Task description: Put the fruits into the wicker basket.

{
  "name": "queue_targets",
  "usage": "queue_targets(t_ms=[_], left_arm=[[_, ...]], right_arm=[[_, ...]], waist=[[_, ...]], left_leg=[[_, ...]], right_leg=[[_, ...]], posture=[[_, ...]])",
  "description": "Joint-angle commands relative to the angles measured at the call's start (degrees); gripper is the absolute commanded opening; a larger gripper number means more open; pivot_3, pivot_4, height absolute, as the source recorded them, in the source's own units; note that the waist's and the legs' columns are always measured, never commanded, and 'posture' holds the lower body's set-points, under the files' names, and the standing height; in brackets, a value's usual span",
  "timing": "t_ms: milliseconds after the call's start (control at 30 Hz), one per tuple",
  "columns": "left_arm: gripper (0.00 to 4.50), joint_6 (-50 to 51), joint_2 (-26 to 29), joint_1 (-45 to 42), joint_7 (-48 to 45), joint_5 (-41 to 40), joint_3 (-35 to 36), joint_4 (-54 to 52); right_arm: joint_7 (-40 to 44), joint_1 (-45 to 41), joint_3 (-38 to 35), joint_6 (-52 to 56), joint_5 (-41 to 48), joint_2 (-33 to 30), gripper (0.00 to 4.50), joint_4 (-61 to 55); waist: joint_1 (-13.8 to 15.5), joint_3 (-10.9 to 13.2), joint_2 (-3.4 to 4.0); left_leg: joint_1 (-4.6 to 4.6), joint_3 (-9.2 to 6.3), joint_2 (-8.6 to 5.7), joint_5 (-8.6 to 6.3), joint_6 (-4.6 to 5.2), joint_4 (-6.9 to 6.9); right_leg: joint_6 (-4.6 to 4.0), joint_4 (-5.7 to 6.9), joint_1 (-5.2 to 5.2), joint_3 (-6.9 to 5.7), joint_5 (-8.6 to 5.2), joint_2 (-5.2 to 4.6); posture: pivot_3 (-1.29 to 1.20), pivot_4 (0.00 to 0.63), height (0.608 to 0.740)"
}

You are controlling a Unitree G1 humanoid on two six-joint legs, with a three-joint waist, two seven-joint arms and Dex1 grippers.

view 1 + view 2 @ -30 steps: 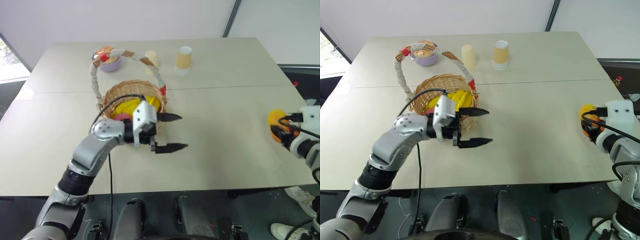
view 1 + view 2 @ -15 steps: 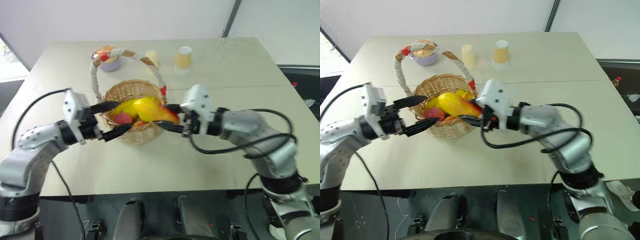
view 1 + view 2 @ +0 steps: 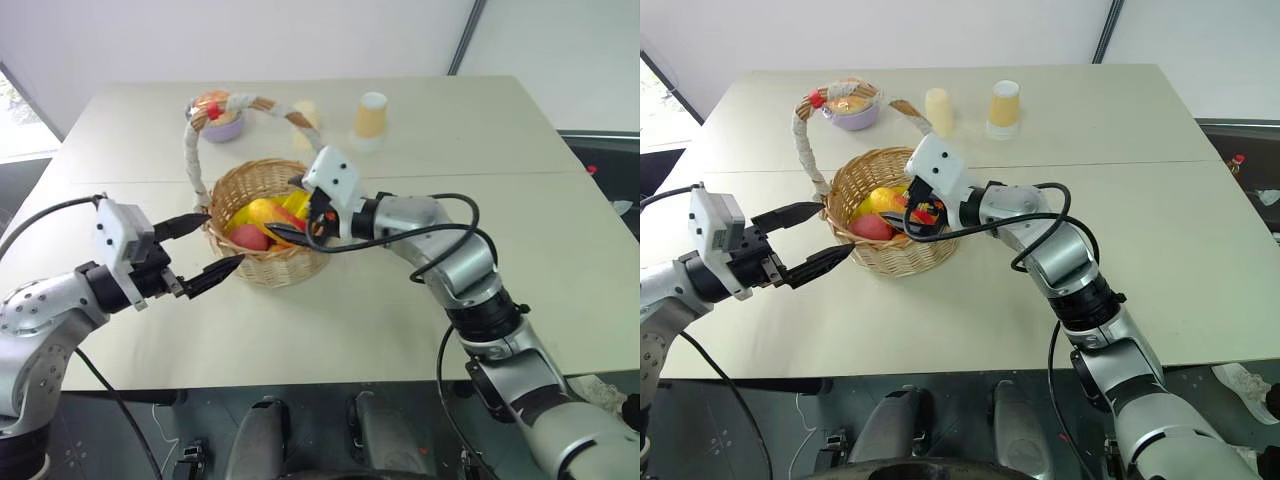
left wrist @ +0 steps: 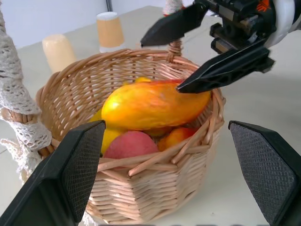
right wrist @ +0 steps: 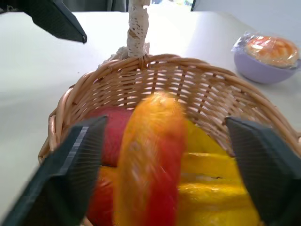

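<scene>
Left wrist view shows the mango (image 4: 155,103) lying with the peach (image 4: 130,144) inside the wicker basket (image 4: 155,188), my right pincer (image 3: 300,213) spread above them, my left pincer (image 3: 205,250) spread beside it, and no fruit left on the table (image 3: 420,290).

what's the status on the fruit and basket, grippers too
Right gripper open over the basket, mango just inside on the other fruits. Left gripper open, beside the basket. Nothing in the way.
</scene>
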Motion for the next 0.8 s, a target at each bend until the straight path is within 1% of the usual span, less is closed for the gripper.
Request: queue_targets(t_ms=[33,100,167,233,300,333,467,567,667,800], left_arm=[[4.5,-0.39,-0.05,-0.75,0.03,-1.25,0.68,-0.28],[4.5,-0.37,-0.57,-1.23,0.01,-1.72,0.21,0.52],[4.5,-0.37,-0.98,-1.62,-0.14,-1.85,-0.62,1.04],[4.5,-0.41,-1.39,-2.07,-0.35,-1.84,-1.6,1.51],[4.5,-0.58,-1.98,-2.92,-0.57,-1.78,-2.86,2.42],[4.5,-0.74,-2.29,-3.34,-0.68,-1.73,-3.47,2.88],[4.5,-1.12,-3.59,-5.3,-0.73,-2.08,-4.79,4.25],[4.5,-0.73,-4.34,-6.42,-0.06,-2.24,-5.4,4.15],[4.5,-0.67,-5.05,-6.65,0.62,-2.13,-5.98,3.48],[4.5,-0.67,-5.93,-6.51,1.8,-2.23,-6.41,2.44]], right_arm=[[4.68,3.74,-7.4,-0.78,7.61,-2.76,4.36,-10.77],[6.48,8.15,-12.99,2.52,13.87,-5.34,4.36,-15.09],[7.5,12.78,-17.91,5.39,17.76,-9.05,4.36,-17.41],[6.64,15.94,-20.2,6.23,17.77,-12.04,4.36,-17.95],[2.81,17.14,-20.46,5.6,15.34,-11.87,4.36,-15.74],[0.9,17.02,-19.81,4.65,13.78,-10.87,4.36,-14.24],[-5.89,12.73,-16.82,-0.7,8.87,-2.57,4.36,-4.98],[-7.31,8.53,-15.66,-5.77,6.43,2.8,4.36,3.47],[-7.3,5.25,-14.38,-10.43,3.98,5.99,4.36,10.85],[-6.06,3.68,-13.8,-14.73,2.37,7.69,4.36,16.2]], waist=[[0.13,0.0,-0.01],[0.3,-0.01,-0.01],[0.33,-0.01,-0.02],[0.24,-0.01,-0.02],[-0.23,-0.01,-0.02],[-0.43,-0.01,-0.02],[-1.59,-0.02,-0.03],[-1.67,-0.01,-0.02],[-1.48,-0.01,-0.02],[-1.3,-0.01,-0.02]], left_leg=[[0.0,0.0,0.0,0.0,0.0,-0.01],[-0.02,-0.05,0.02,-0.01,0.01,-0.01],[-0.02,-0.06,0.01,-0.01,0.01,0.0],[0.0,-0.03,0.0,-0.01,0.01,0.0],[0.05,0.04,-0.04,-0.01,0.01,0.0],[0.12,0.09,-0.02,-0.01,0.01,0.0],[0.28,0.1,0.04,0.0,0.0,-0.02],[0.34,0.09,0.14,0.01,-0.01,-0.02],[0.32,0.1,0.16,0.01,-0.01,-0.04],[0.24,0.09,0.04,0.01,-0.01,-0.04]], right_leg=[[0.0,0.0,0.0,0.0,0.0,0.0],[0.0,-0.01,0.01,-0.02,0.0,-0.03],[0.0,-0.03,0.05,-0.02,0.0,-0.06],[0.0,-0.04,0.08,-0.01,0.0,-0.09],[0.0,-0.03,0.08,0.01,0.0,-0.04],[0.0,0.0,0.08,0.04,0.0,0.04],[-0.06,0.26,0.08,0.1,-0.04,0.25],[-0.08,0.33,0.06,0.14,-0.05,0.36],[-0.08,0.32,0.06,0.15,-0.05,0.3],[-0.07,0.27,0.06,0.14,-0.04,0.06]], posture=[[0.0,0.15,0.74],[0.0,0.15,0.74],[0.0,0.15,0.74],[0.0,0.15,0.74],[0.0,0.15,0.74],[0.0,0.15,0.74],[0.0,0.15,0.74],[0.0,0.15,0.74],[0.0,0.15,0.74],[0.0,0.15,0.74]])
